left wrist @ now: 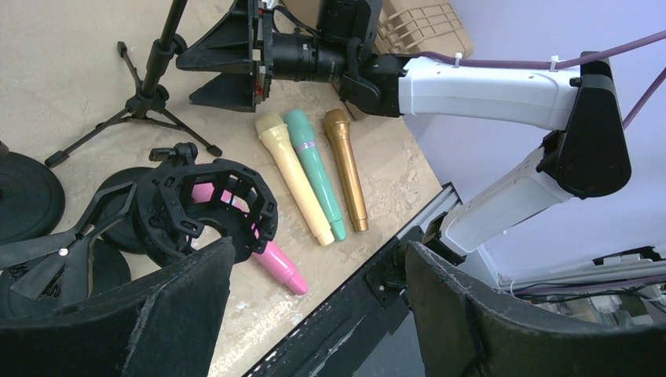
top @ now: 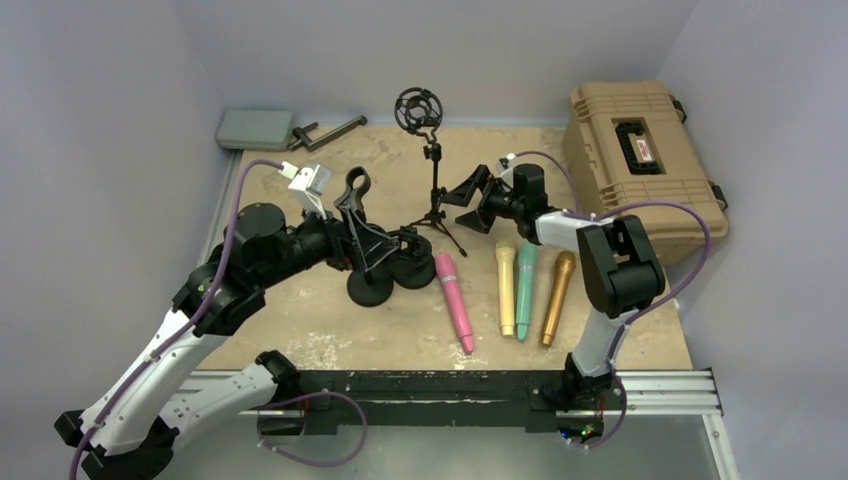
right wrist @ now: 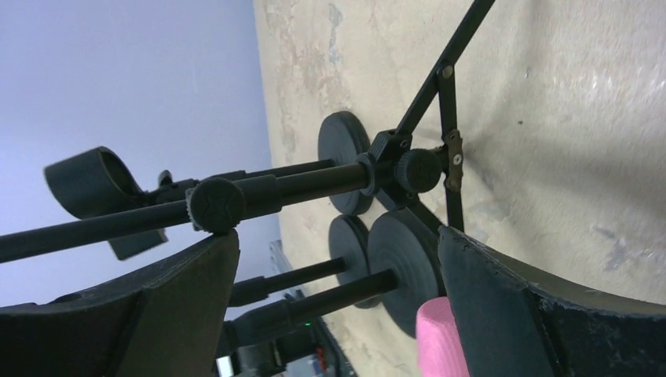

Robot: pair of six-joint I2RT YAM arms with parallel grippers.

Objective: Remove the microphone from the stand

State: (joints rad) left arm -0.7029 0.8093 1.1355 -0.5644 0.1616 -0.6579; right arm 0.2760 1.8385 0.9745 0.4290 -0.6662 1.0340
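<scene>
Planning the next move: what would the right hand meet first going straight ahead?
Probably the tripod stand: its pole crosses just ahead of the right hand, which is open; exact depth is unclear.

Beside the right gripper (top: 460, 205), the tripod stand (top: 436, 187) looks matt black metal; the pink microphone (top: 454, 300) is glossy plastic, the gold microphone (top: 558, 297) satin-metallic, the table (top: 400, 332) rough.

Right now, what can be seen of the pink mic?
The pink mic is slim and plastic-looking, lighter at its far end. It lies flat on the table, leftmost of four mics in a row, apart from the cream mic. Its far end sits close to the black round stand bases; whether they touch is unclear. In the left wrist view a black shock mount hides part of it. Nothing grips it.
</scene>
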